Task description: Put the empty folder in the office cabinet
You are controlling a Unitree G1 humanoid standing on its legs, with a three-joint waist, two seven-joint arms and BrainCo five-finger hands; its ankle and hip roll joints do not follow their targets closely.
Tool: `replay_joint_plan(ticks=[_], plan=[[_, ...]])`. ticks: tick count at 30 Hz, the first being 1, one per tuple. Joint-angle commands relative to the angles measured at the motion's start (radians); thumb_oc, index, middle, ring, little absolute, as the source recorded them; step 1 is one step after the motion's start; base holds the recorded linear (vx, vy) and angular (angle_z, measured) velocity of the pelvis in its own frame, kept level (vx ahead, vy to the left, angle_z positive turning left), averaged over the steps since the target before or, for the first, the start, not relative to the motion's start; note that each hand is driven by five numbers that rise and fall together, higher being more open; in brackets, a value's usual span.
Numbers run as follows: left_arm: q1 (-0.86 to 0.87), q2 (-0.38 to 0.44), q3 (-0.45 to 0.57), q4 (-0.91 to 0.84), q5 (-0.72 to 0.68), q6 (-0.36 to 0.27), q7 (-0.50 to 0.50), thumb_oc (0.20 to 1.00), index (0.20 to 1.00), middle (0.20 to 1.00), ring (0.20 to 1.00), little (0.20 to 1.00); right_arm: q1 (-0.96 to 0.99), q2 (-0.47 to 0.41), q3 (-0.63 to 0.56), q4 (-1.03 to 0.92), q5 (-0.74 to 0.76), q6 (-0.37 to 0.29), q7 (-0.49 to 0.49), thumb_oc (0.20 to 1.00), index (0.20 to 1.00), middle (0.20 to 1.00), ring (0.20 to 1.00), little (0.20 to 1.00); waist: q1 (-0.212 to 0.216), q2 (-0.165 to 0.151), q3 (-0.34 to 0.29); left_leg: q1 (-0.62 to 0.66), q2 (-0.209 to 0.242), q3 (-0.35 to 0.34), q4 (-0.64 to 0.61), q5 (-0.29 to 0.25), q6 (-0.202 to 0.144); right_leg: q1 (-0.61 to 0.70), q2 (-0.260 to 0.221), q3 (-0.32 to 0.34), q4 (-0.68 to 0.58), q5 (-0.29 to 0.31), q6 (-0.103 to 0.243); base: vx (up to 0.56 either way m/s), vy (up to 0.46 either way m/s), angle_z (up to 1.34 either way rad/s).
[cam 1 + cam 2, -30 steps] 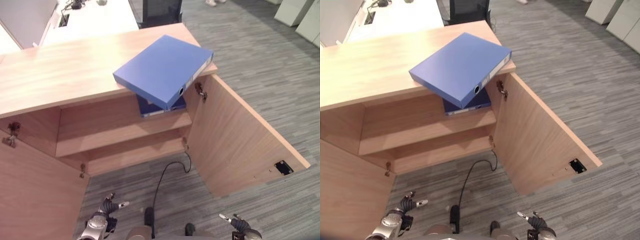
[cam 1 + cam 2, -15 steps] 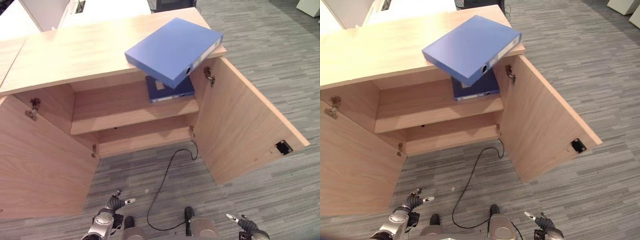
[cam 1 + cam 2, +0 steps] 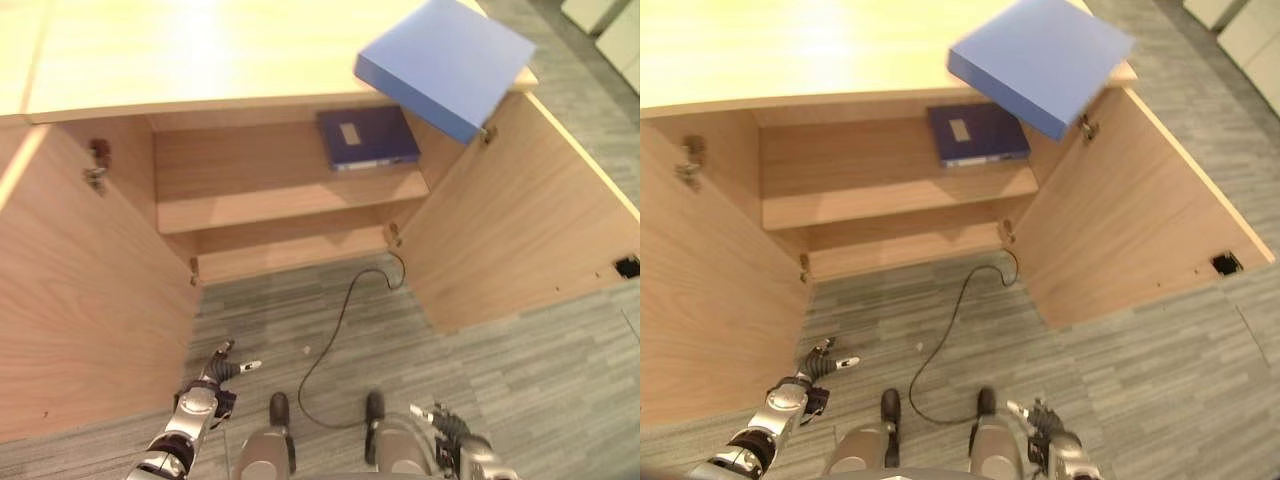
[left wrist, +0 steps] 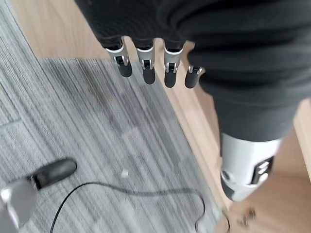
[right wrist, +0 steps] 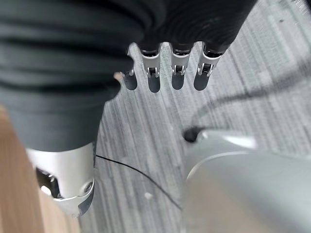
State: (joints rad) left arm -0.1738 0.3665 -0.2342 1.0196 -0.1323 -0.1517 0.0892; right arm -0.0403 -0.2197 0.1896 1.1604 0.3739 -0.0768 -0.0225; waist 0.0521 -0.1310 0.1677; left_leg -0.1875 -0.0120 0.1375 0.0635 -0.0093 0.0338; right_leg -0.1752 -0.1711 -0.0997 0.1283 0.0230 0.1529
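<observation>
Both hands hang low with fingers straight and apart, holding nothing: left hand [image 3: 205,392], right hand [image 3: 452,445]. The flat blue folder [image 3: 446,63] overhangs the light wooden cabinet's top [image 3: 200,55], above a darker blue binder [image 3: 366,136] on the shelf. A careless nudge could tip it off the edge.

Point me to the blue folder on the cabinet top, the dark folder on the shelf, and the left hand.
blue folder [image 3: 448,62], left eye view, top cover.
dark folder [image 3: 366,137], left eye view, front cover.
left hand [image 3: 215,377], left eye view, palm.
</observation>
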Motion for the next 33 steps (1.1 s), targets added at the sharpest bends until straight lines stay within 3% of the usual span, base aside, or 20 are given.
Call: replay_joint_plan(ticks=[1,9,21,23,25,26,27,28,30,33], plan=[[0.032,-0.004,0.008,-0.004,-0.003,-0.016,-0.004,1.0,1.0,1.0,1.0,1.0,-0.022,-0.055,-0.011,0.024,0.023,-0.022,-0.02,1.0,1.0,1.0,1.0,1.0,-0.002,0.014,-0.008,0.054,0.086,-0.075,0.02,-0.075,-0.098,0.084,0.026,0.049,-0.098,-0.005,0.003,0.1,0.059,0.13],[0.054,-0.025,-0.02,-0.001,0.022,-0.015,-0.016,1.0,1.0,1.0,1.0,1.0,-0.012,-0.059,-0.016,0.032,0.026,-0.018,-0.015,1.0,1.0,1.0,1.0,1.0,-0.018,0.028,-0.021,0.122,0.081,-0.064,-0.045,-0.061,-0.099,0.123,0.033,0.037,-0.15,0.004,0.005,0.07,0.023,0.07],[0.066,-0.031,-0.013,0.004,0.035,-0.01,-0.018,1.0,1.0,1.0,1.0,1.0,0.005,-0.061,-0.027,0.05,0.008,-0.014,-0.016,1.0,1.0,1.0,1.0,1.0,-0.011,0.021,-0.038,0.164,0.081,-0.057,-0.086,-0.055,-0.102,0.167,0.036,0.026,-0.184,0.009,0.019,0.03,0.0,0.0],[0.06,-0.021,-0.017,-0.013,0.037,-0.012,-0.017,1.0,1.0,1.0,1.0,1.0,0.003,-0.063,-0.039,0.048,0.008,-0.018,-0.016,1.0,1.0,1.0,1.0,1.0,-0.007,0.024,-0.028,0.15,0.074,-0.057,-0.065,-0.07,-0.088,0.122,0.014,0.025,-0.088,0.016,0.032,-0.09,0.009,0.0],[0.054,-0.011,-0.014,-0.033,0.027,-0.013,-0.01,1.0,1.0,1.0,1.0,1.0,-0.014,-0.067,-0.035,0.042,0.004,-0.015,-0.018,1.0,1.0,1.0,1.0,1.0,-0.015,0.03,0.005,0.146,0.075,-0.053,-0.057,-0.071,-0.077,0.032,0.001,0.022,0.04,0.084,0.065,-0.13,0.029,-0.07],[0.053,-0.011,-0.013,-0.033,0.027,-0.013,-0.011,1.0,1.0,1.0,1.0,1.0,-0.015,-0.067,-0.035,0.042,0.004,-0.015,-0.018,1.0,1.0,1.0,1.0,1.0,-0.015,0.03,0.004,0.144,0.074,-0.052,-0.056,-0.071,-0.076,0.028,0.0,0.023,0.043,0.083,0.066,-0.06,0.041,-0.07],[0.05,-0.009,-0.01,-0.03,0.02,-0.014,-0.008,1.0,1.0,1.0,1.0,1.0,-0.019,-0.064,-0.039,0.041,0.009,-0.016,-0.019,1.0,1.0,1.0,1.0,1.0,-0.023,0.052,0.01,0.131,0.087,-0.063,-0.048,-0.064,-0.072,-0.018,0.004,0.025,0.121,0.078,0.077,0.07,0.056,0.01],[0.051,-0.012,-0.008,-0.025,0.02,-0.015,-0.008,1.0,1.0,1.0,1.0,1.0,-0.016,-0.064,-0.043,0.041,0.014,-0.017,-0.019,1.0,1.0,1.0,1.0,1.0,-0.027,0.058,0.009,0.141,0.086,-0.067,-0.048,-0.067,-0.074,-0.025,0.012,0.027,0.116,0.061,0.064,0.16,0.065,0.1],[0.048,-0.013,-0.01,-0.013,0.015,-0.014,-0.009,1.0,1.0,1.0,1.0,1.0,-0.011,-0.066,-0.048,0.046,0.024,-0.016,-0.018,1.0,1.0,1.0,1.0,1.0,-0.038,0.059,0.008,0.172,0.075,-0.074,-0.059,-0.075,-0.076,-0.034,0.041,0.007,0.049,0.022,0.033,0.25,0.021,0.09],[0.041,-0.02,-0.011,-0.001,0.014,-0.016,-0.004,1.0,1.0,1.0,1.0,1.0,0.002,-0.069,-0.051,0.052,0.028,-0.018,-0.019,1.0,1.0,1.0,1.0,1.0,-0.082,0.063,0.016,0.246,0.056,-0.112,-0.084,-0.116,-0.078,-0.093,0.11,0.031,-0.049,0.039,0.022,0.29,-0.026,-0.02]])
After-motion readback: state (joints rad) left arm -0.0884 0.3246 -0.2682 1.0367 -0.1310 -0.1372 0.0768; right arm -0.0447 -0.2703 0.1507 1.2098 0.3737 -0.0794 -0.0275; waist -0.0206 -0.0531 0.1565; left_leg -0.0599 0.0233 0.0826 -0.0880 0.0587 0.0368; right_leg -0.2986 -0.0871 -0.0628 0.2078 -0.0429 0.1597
